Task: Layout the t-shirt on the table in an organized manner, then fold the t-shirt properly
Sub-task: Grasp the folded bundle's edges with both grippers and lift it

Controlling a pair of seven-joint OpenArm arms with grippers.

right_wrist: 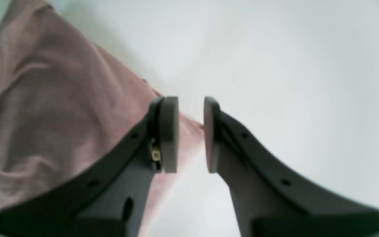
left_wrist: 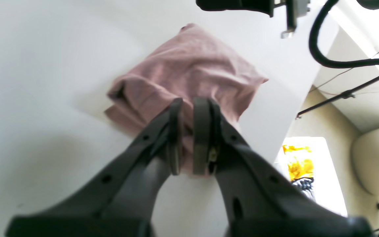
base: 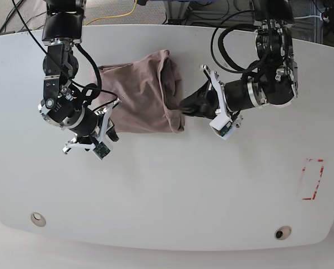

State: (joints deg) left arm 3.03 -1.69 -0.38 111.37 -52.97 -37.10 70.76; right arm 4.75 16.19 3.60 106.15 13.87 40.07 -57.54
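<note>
The mauve-brown t-shirt (base: 142, 101) lies folded into a rough rectangle on the white table (base: 167, 185), left of centre. My left gripper (base: 184, 106) reaches toward its right edge. In the left wrist view the left gripper (left_wrist: 189, 102) is shut on nothing, and the t-shirt (left_wrist: 189, 65) lies on the table beyond the pads. My right gripper (base: 111, 112) is at the shirt's left edge. In the right wrist view the right gripper (right_wrist: 191, 100) is narrowly open, with white table visible through the gap and the edge of the t-shirt (right_wrist: 44, 115) running under its fingers.
A red dashed rectangle mark (base: 311, 179) sits at the table's right side. Two small round holes (base: 38, 218) (base: 282, 231) lie near the front edge. Cables and floor clutter show beyond the far edge.
</note>
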